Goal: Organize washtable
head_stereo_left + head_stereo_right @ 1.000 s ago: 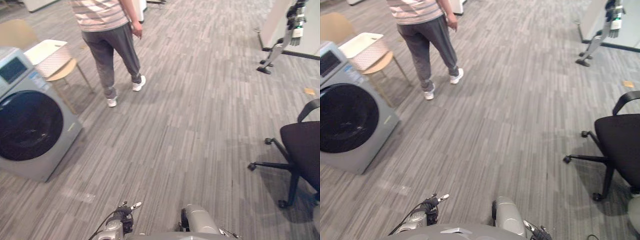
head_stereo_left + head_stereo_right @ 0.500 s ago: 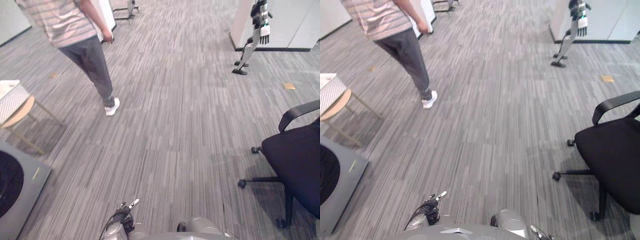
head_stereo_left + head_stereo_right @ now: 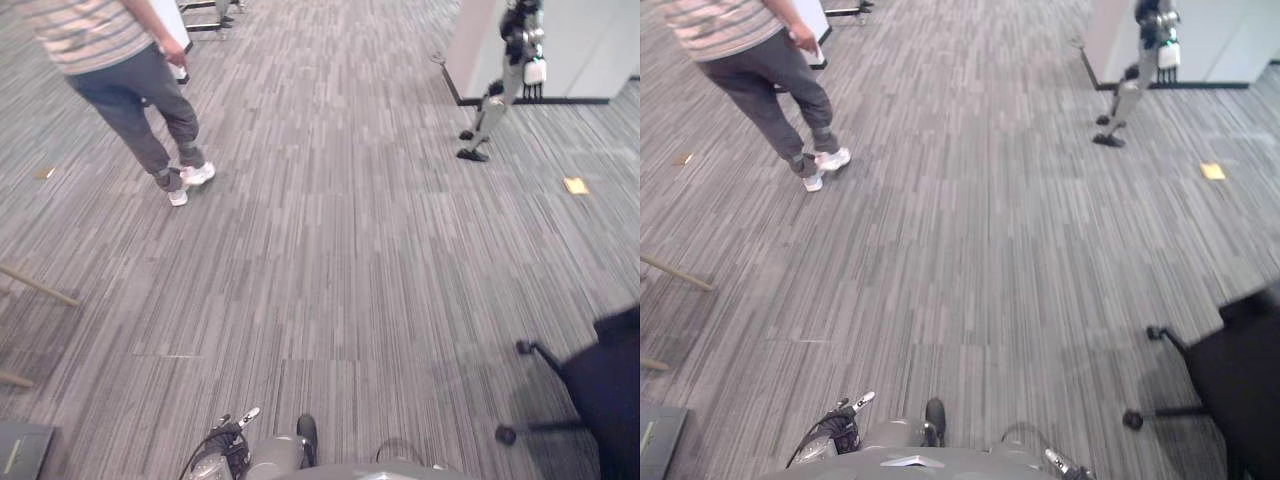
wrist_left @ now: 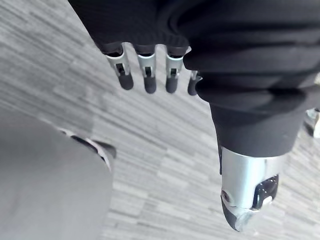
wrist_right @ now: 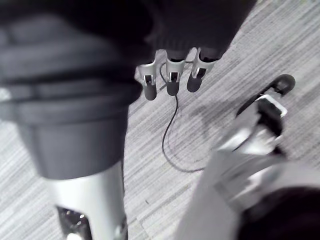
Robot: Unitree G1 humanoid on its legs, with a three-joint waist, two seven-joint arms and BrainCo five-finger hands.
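The left hand [image 4: 235, 115] and right hand [image 5: 75, 100] are hanging over the carpeted floor [image 3: 340, 250], holding nothing, their fingers [image 4: 145, 80] seemingly hanging relaxed.

1. The floor [image 3: 330, 250] is grey carpet in fine stripes, matt and rough-woven, and it runs under the office chair [image 3: 615, 380].
2. The office chair has a black matt cloth seat. Its base and castors look like smooth black plastic.
3. Well apart from the office chair, a person [image 3: 125, 85] wears a striped cloth top, matt grey cloth trousers and white shoes.
4. Beyond the office chair, a small yellow scrap [image 3: 575, 185] looks like flat paper or card.
5. Far across the carpet from the office chair, two thin legs [image 3: 38, 285] look like pale, smooth wood.
6. The left hand [image 4: 145, 75] and right hand [image 5: 170, 80] each have a dark, ribbed, matt cover and silver fingers with a metallic sheen and dark tips.
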